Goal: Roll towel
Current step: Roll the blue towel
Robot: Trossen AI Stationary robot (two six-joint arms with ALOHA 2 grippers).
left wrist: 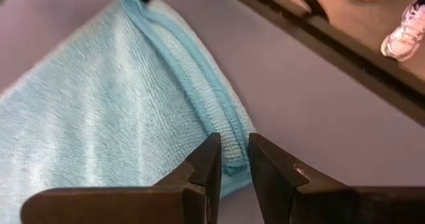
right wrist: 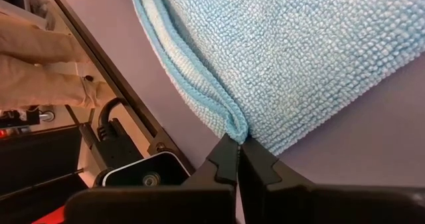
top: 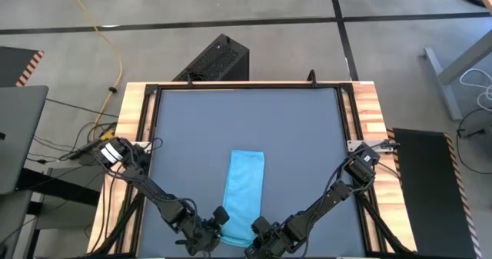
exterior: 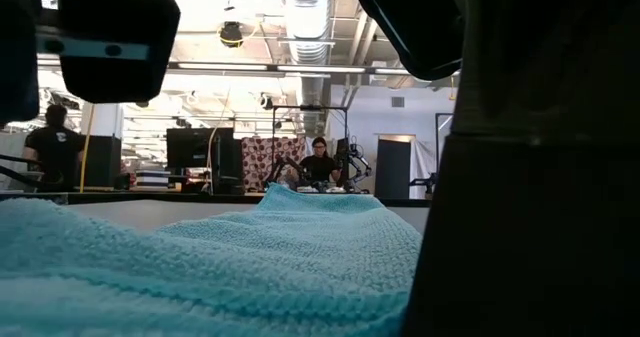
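The sky-blue towel (top: 246, 186) lies flat as a long narrow strip on the dark tabletop, running from the middle toward the near edge. Both grippers are at its near end. My left gripper (left wrist: 234, 159) stands at the near left corner (left wrist: 232, 144), its fingers a narrow gap apart on either side of the corner's hem; whether they touch it I cannot tell. My right gripper (right wrist: 239, 147) is shut on the near right corner. In the low view the towel (exterior: 250, 267) fills the foreground between the two dark arms. My right gripper pinches the towel's near right corner (right wrist: 236, 127) between its two fingertips, right at the hem. The cloth puckers into a small fold where the fingers meet. The fingers slant down at it from the table's near right. The rest of the towel lies flat on the table.
The table's wooden frame (top: 134, 121) borders the dark top on both sides. A black box (top: 219, 59) stands beyond the far edge and a laptop (top: 19, 136) to the left. A person's shoe (left wrist: 402, 38) and legs (right wrist: 40, 58) show beside the table's near side.
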